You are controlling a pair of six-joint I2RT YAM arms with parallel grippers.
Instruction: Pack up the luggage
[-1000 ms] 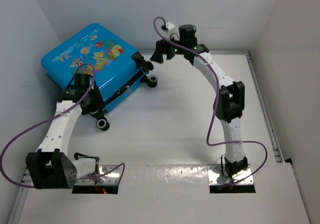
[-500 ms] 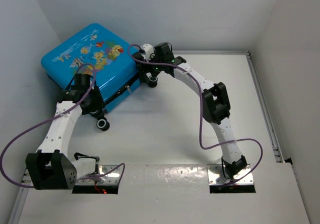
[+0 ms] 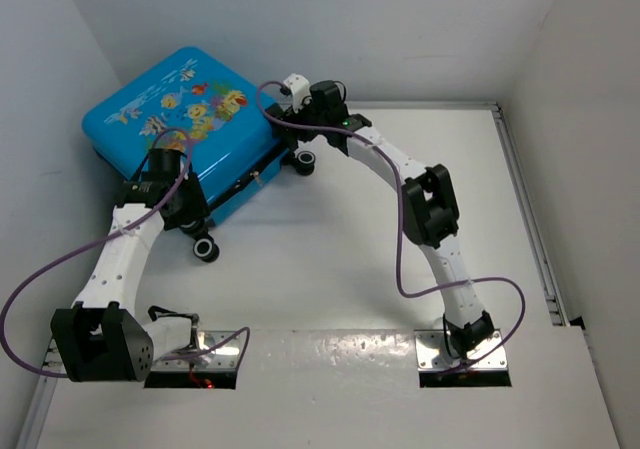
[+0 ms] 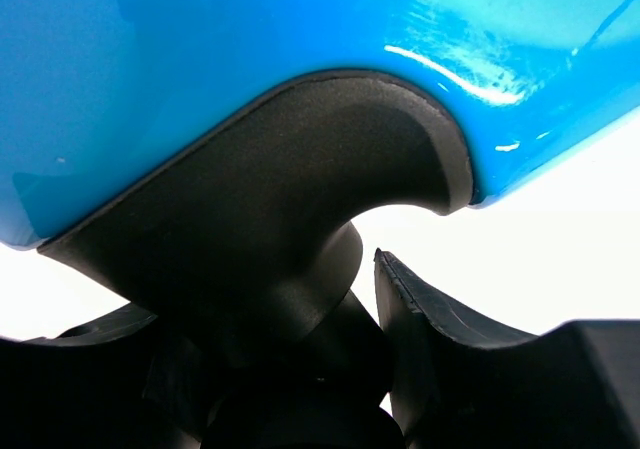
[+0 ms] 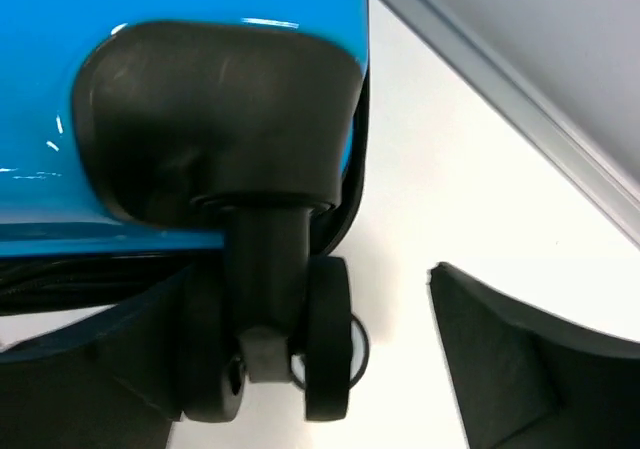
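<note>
Closed blue luggage (image 3: 180, 109) lies flat at ten o'clock on the table (image 3: 350, 259). The right gripper (image 5: 290, 339) hangs released around the caster (image 5: 325, 344) at its three o'clock corner. The left gripper (image 4: 260, 319) straddles the six o'clock wheel mount (image 4: 300, 199), and I cannot tell whether it grips. This looks like repositioning the case: next, close squarely and move both arms together.

Bright, even overhead light; soft shadows. Glare streaks on luggage (image 4: 300, 19) shell. Wrist close-ups slightly soft, possibly defocused.
</note>
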